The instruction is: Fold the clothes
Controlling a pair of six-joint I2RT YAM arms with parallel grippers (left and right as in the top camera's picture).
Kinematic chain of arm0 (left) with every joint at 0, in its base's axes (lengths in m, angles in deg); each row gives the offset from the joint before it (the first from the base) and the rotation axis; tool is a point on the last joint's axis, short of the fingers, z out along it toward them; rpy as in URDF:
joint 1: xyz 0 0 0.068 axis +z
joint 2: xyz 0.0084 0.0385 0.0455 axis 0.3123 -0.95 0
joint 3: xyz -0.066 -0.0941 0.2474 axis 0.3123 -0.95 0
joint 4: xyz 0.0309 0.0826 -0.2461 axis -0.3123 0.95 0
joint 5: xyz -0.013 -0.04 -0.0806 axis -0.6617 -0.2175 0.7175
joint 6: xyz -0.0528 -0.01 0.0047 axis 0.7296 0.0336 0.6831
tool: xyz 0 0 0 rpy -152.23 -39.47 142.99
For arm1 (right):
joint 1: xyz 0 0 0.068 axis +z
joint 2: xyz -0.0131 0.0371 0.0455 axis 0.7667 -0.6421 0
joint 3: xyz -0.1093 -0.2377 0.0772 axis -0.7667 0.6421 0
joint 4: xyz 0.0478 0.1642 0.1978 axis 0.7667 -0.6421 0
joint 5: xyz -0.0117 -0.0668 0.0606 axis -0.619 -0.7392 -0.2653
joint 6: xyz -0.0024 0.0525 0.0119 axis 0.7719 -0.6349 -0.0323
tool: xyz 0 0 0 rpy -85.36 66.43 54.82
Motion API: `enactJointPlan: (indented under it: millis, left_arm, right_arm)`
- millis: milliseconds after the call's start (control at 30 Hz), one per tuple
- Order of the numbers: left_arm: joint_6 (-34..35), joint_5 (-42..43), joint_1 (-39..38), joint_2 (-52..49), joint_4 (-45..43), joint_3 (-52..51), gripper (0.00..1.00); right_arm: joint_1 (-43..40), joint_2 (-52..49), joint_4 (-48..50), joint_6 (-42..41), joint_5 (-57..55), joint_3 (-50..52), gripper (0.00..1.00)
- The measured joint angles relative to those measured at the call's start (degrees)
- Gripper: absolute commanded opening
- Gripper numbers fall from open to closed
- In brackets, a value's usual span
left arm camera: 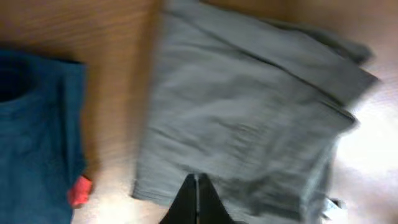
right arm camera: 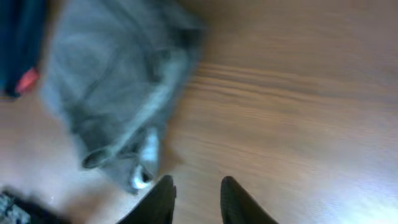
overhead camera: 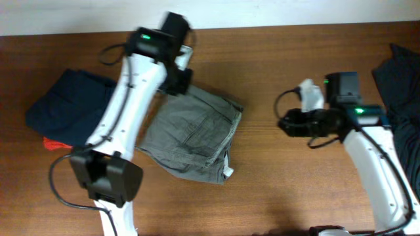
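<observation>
Grey folded shorts (overhead camera: 193, 134) lie mid-table; they also show in the left wrist view (left arm camera: 249, 118) and the right wrist view (right arm camera: 112, 93). My left gripper (overhead camera: 178, 80) is shut and empty at the shorts' far left corner, its fingertips (left arm camera: 197, 186) above the cloth. My right gripper (overhead camera: 287, 122) is open and empty over bare wood right of the shorts, its fingers (right arm camera: 198, 186) apart. A folded navy garment (overhead camera: 69, 105) with a red piece (overhead camera: 56, 143) under it lies at the left; it also shows in the left wrist view (left arm camera: 37, 137).
A dark pile of clothes (overhead camera: 401, 98) lies at the table's right edge behind my right arm. The wooden table (overhead camera: 275, 190) runs to a white wall at the back. My left arm crosses over the navy garment and the shorts' left side.
</observation>
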Motion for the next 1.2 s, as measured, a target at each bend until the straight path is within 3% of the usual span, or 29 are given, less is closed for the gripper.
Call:
enactJointPlan:
  millis: [333, 467, 733, 833, 1033, 1100, 1200]
  left_arm:
    - [-5.4, 15.7, 11.3, -4.9, -3.8, -12.0, 0.0]
    - [-7.6, 18.5, 11.7, -7.5, -5.6, -16.4, 0.0]
    - [-8.7, 19.7, 11.6, -7.7, -7.8, -20.4, 0.01]
    - [-8.9, 19.9, 11.6, -7.7, -7.9, -20.4, 0.11]
    - [-9.2, 20.3, 11.8, -7.7, -7.4, -20.4, 0.16]
    - [-9.3, 20.5, 12.2, -7.7, -7.3, -20.4, 0.24]
    - [-9.3, 21.3, 13.7, -7.7, -8.4, -20.3, 0.49]
  right_arm:
    - [23.4, -15.0, 15.5, 0.1, 8.1, -0.2, 0.23]
    - [27.8, -22.3, 21.2, -2.7, 12.3, -0.2, 0.09]
    - [27.8, -33.5, 7.0, -12.6, 12.8, -0.3, 0.09]
    - [26.6, -33.9, 2.3, -13.5, 11.1, -0.4, 0.09]
    - [23.3, -33.4, 0.1, -12.6, 7.6, -0.4, 0.09]
    - [22.1, -32.4, -0.3, -11.7, 6.9, -0.4, 0.1]
    - [19.6, -29.5, -1.5, -10.7, 4.9, -0.4, 0.17]
